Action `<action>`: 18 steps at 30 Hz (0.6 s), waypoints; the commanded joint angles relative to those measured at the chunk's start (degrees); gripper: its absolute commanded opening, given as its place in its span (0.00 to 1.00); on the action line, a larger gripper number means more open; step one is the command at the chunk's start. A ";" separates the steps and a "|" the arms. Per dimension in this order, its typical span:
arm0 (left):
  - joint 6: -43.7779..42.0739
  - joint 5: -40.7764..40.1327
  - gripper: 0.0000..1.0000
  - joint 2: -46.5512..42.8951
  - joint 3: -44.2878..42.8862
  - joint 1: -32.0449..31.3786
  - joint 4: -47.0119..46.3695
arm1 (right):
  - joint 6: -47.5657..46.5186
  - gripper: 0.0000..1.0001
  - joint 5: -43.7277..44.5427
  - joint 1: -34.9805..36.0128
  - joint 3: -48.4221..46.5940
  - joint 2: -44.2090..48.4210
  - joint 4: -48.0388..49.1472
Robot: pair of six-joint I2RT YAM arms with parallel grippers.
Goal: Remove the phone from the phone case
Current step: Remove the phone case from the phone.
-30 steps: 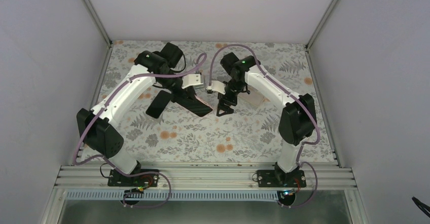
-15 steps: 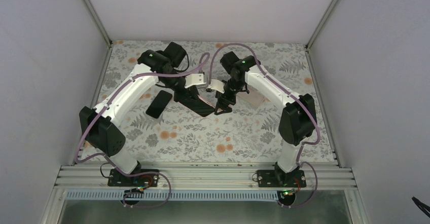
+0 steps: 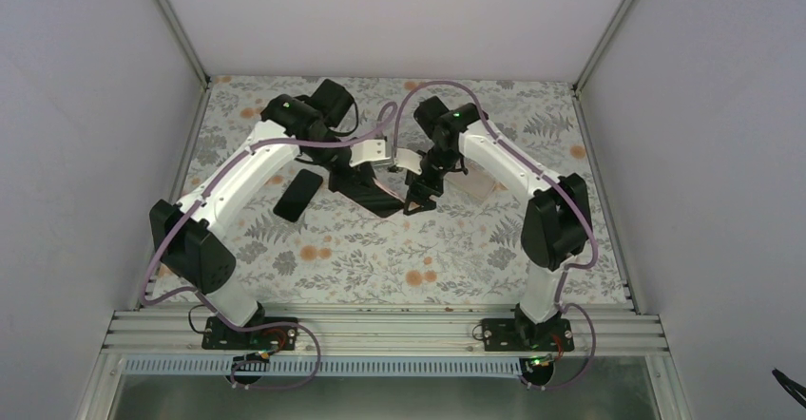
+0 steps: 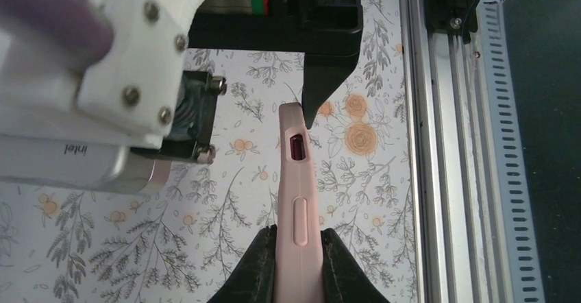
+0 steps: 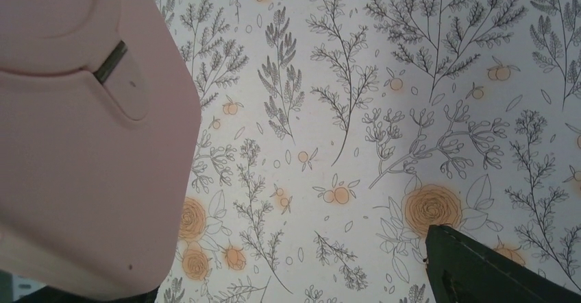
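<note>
My left gripper (image 4: 298, 238) is shut on the pink phone case (image 4: 297, 179) and holds it edge-on above the table. A dark slot shows in the case's side. My right gripper (image 5: 274, 275) is open. The case (image 5: 82, 145) fills the left of the right wrist view, over that gripper's left finger. Its right finger (image 5: 479, 269) stands apart. In the left wrist view a black fingertip (image 4: 327, 83) of the right gripper touches the case's far end. A black phone (image 3: 298, 194) lies flat on the table, left of both grippers (image 3: 375, 192) (image 3: 418, 200).
A pale flat object (image 3: 473, 184) lies on the floral table under the right arm. The metal rail (image 4: 445, 145) at the table's near edge shows in the left wrist view. Grey walls close in the table on three sides.
My left gripper has carried the case slightly to the right, up against the right gripper. The right gripper has shifted slightly towards it. The black phone has not moved.
</note>
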State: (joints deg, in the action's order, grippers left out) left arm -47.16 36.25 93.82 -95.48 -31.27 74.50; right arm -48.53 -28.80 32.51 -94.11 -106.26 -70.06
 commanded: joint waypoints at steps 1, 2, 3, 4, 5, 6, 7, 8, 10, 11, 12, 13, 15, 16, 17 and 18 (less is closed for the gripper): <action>0.16 3.58 0.02 -2.35 0.33 -4.13 3.28 | -1.40 0.92 2.82 -2.05 -2.65 -2.45 2.47; 0.32 3.14 0.02 -2.56 1.06 -4.81 3.28 | -1.51 0.92 3.01 -2.15 -3.19 -2.86 2.35; 0.51 2.83 0.02 -2.84 1.68 -5.46 3.28 | -1.70 0.92 3.13 -2.31 -3.71 -3.14 2.26; 0.69 2.59 0.02 -3.12 2.18 -5.92 3.28 | -1.86 0.92 3.34 -2.48 -4.33 -3.55 2.15; 0.93 2.19 0.02 -3.29 2.66 -6.34 3.27 | -2.03 0.92 3.59 -2.65 -5.08 -4.10 2.01; 1.15 1.90 0.02 -3.59 2.99 -6.61 3.33 | -2.27 0.92 3.75 -2.91 -5.64 -4.36 1.70; 1.35 1.70 0.02 -4.04 3.29 -6.80 3.29 | -2.45 0.92 4.01 -3.13 -5.99 -4.73 1.42; 1.55 1.57 0.02 -4.42 3.55 -6.93 3.28 | -2.63 0.92 4.20 -3.30 -6.26 -4.89 1.30; 1.69 1.86 0.02 -5.16 3.91 -7.29 3.28 | -2.90 0.92 4.70 -3.69 -6.50 -5.10 1.31; 1.78 1.97 0.02 -5.42 4.06 -7.50 3.27 | -2.97 0.92 5.04 -3.74 -6.65 -5.13 1.49; 1.87 2.02 0.02 -5.47 4.14 -7.80 3.28 | -2.98 0.92 5.33 -3.81 -6.81 -5.20 1.70; 1.96 1.94 0.02 -5.51 4.20 -8.04 3.28 | -3.04 0.92 5.49 -3.94 -7.01 -5.32 1.76; 2.20 1.78 0.02 -5.37 4.09 -8.42 3.27 | -2.91 0.91 5.80 -4.13 -7.60 -5.56 2.10; 2.22 1.78 0.02 -5.07 3.89 -8.52 3.28 | -2.85 0.91 5.52 -4.21 -8.11 -5.81 1.89; 2.25 1.75 0.02 -4.88 3.76 -8.54 3.28 | -2.88 0.92 5.27 -4.23 -8.44 -5.99 1.60; 2.18 1.68 0.02 -4.83 3.63 -8.59 3.28 | -2.81 0.92 5.03 -4.28 -8.63 -6.08 1.33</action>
State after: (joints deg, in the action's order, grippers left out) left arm -45.50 34.72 90.13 -91.20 -39.94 76.93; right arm -50.98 -24.01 28.40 -100.40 -111.11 -69.67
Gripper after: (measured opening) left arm 0.121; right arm 0.916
